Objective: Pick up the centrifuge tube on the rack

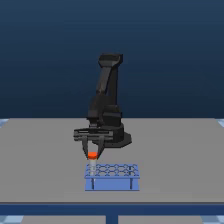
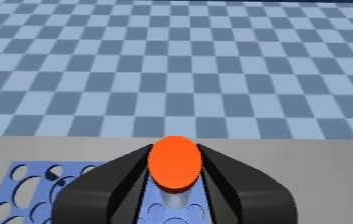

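Above the near left corner of the rack (image 1: 112,177), as seen from the exterior view, the centrifuge tube (image 1: 92,156) is held between the two dark fingers of the gripper (image 1: 92,153), its orange-red cap pinched just below the fingertips' converging point and its pale body hanging down toward the holed top plate. Whether the tube's lower end has cleared its hole cannot be told from the exterior view. In the wrist view, the cap (image 2: 174,162) is framed closely on both sides by the black fingers (image 2: 110,185), the jaws being drawn in tight against it, and part of the blue rack (image 2: 30,192) with its round holes is seen beneath. The black robot arm (image 1: 106,102) is shown standing on its base at the middle of the grey table (image 1: 40,165), bent forward over the rack, which is set near the table's near edge. A blue checkered floor (image 2: 176,65) is visible beyond the table.
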Motion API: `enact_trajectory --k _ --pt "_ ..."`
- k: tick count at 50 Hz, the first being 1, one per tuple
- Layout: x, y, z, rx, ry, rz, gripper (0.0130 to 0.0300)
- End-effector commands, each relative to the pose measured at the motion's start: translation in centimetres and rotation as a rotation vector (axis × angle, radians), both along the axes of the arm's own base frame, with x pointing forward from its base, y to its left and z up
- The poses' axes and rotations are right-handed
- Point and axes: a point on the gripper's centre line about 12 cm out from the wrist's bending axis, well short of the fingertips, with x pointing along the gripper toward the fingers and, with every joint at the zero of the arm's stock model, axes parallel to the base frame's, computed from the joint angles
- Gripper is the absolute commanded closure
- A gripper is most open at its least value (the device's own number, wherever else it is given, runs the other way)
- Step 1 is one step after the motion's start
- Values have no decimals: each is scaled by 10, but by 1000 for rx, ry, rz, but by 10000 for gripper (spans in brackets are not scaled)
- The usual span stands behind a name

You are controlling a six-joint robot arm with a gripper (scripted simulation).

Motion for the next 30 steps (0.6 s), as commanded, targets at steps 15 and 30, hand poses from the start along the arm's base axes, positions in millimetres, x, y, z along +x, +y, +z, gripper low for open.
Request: enact_trajectory --k 15,30 --pt "0 -1 20 8 4 -9 300" --pt "0 -1 35 8 4 -9 300"
